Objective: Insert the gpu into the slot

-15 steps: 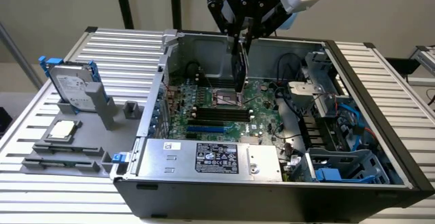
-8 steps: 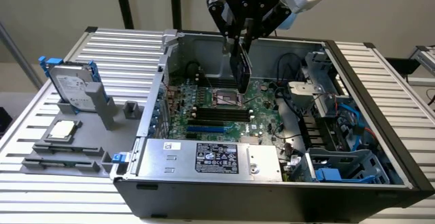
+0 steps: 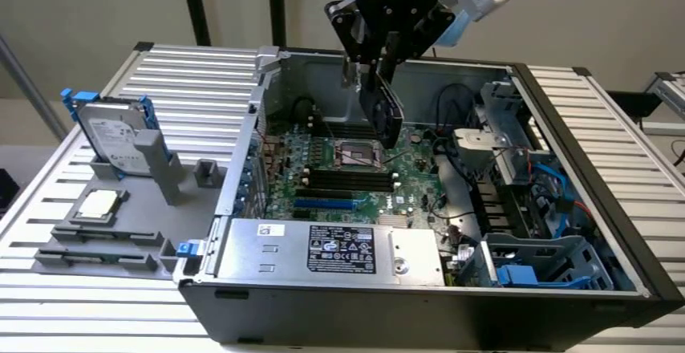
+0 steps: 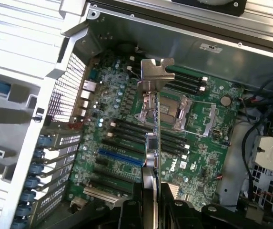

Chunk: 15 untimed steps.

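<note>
We find the gpu (image 3: 386,111) pinched between the fingers of the hand (image 3: 371,68), hanging on edge directly beneath it over the open computer case (image 3: 428,309). The slot (image 3: 324,204) lies on the motherboard (image 3: 412,183) below, well apart from the card, toward the exterior view's left. In the wrist view the card appears edge-on, cooler face hidden, silver bracket (image 4: 155,71) farthest out. The hand points straight down; the arm above is cut off.

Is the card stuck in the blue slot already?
No, the gripper holds the gpu up above the motherboard, and the slot is bare.
</note>
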Available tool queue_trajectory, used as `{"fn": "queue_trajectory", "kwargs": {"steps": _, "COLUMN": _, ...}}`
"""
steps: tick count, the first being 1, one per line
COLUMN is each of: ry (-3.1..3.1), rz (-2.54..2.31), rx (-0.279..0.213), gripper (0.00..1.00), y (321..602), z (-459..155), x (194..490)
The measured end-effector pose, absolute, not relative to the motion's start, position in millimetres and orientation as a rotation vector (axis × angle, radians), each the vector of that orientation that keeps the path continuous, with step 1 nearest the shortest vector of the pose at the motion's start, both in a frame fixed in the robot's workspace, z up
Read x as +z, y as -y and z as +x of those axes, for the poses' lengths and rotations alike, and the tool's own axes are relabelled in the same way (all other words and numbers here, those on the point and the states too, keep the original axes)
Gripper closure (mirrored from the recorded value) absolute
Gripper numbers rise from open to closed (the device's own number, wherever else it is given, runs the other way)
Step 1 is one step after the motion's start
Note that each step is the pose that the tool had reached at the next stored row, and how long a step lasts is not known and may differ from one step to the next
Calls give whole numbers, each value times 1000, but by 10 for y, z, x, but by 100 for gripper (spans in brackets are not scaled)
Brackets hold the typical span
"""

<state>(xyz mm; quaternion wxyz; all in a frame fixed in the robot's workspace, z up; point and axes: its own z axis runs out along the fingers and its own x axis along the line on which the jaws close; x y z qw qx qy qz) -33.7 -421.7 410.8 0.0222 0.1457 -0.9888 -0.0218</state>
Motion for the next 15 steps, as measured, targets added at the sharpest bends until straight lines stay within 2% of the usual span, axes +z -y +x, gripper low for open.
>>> {"fn": "queue_trajectory", "kwargs": {"steps": 15, "ry": 2960, "rz": 890, "rx": -57, "gripper": 74, "y": 4217, "z": -337, "x": 4063}}
